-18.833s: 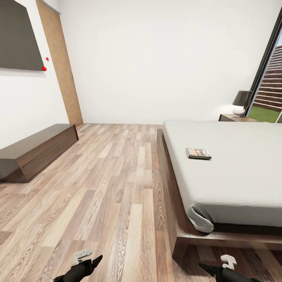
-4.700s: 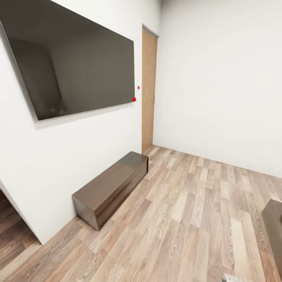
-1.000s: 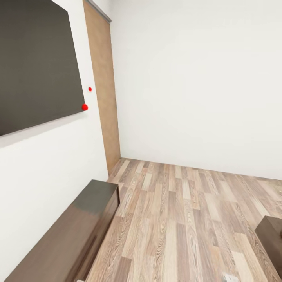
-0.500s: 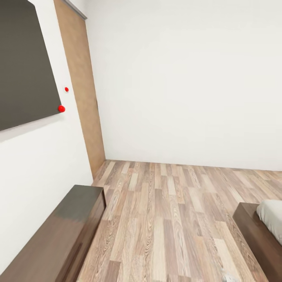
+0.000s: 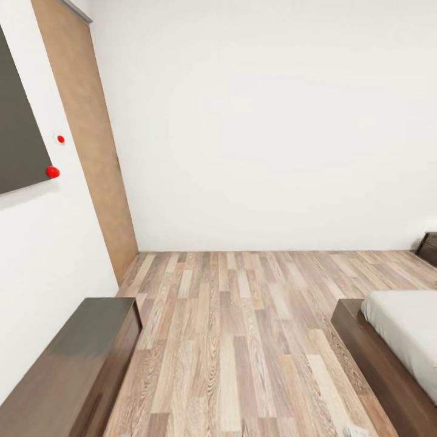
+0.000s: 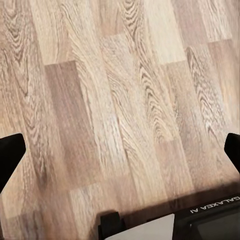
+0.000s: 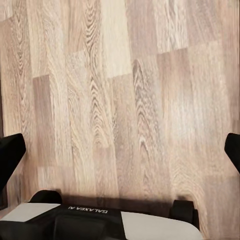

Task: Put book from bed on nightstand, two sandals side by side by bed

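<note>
The bed's far left corner shows at the right of the head view, with its dark brown frame [image 5: 363, 343] and light grey mattress [image 5: 408, 328]. Beyond it, at the right edge by the far wall, a sliver of a dark brown nightstand [image 5: 428, 246] peeks in. The book and the two sandals are out of view. In the left wrist view my left gripper [image 6: 120, 150] is open, its black fingertips [image 6: 9, 155] wide apart over bare wood floor. My right gripper [image 7: 120, 150] is open too, its fingertips [image 7: 10, 152] spread above the planks.
A long low dark-wood bench [image 5: 73, 370] runs along the left wall under a dark wall screen [image 5: 18, 152]. A tan door [image 5: 91, 152] stands in the left corner. Wood-plank floor [image 5: 243, 328] stretches between bench and bed to the white far wall.
The camera has swung to the right: screen, door and bench slid left in the picture, and more of the bed's corner plus the nightstand sliver came in at the right.
</note>
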Tool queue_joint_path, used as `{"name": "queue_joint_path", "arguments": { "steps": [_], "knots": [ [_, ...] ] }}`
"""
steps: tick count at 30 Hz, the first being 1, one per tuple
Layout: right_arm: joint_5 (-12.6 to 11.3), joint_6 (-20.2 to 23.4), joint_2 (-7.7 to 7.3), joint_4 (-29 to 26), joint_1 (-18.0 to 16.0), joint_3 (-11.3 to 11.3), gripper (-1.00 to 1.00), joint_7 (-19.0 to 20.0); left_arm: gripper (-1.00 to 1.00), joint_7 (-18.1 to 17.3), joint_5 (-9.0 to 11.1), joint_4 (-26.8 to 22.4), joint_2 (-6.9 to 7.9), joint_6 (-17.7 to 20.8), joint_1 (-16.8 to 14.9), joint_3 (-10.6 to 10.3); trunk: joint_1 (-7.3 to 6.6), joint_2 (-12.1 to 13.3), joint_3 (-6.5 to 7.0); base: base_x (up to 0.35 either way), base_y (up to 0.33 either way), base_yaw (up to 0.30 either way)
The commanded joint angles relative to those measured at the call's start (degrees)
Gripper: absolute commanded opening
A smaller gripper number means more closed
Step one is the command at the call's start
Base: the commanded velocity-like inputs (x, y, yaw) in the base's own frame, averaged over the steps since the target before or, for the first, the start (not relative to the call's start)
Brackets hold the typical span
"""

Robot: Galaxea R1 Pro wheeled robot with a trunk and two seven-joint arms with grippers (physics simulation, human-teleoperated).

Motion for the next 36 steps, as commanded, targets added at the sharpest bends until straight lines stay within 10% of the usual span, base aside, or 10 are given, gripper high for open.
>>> {"name": "queue_joint_path", "arguments": {
  "steps": [1,36],
  "knots": [
    [-0.01,-0.07,-0.01,0.2,-0.1,-0.43,1.0,0.23,1.0,-0.17,-0.51,0.02,0.02,-0.19,-0.02,0.49,0.0,-0.05,-0.07,0.0,0.0,-0.284],
    [-0.01,-0.07,0.02,0.2,-0.11,-0.43,1.0,0.22,1.0,-0.17,-0.51,0.02,0.02,-0.19,0.08,0.47,0.0,-0.05,-0.07,0.0,0.0,-0.283]
  ]
}}
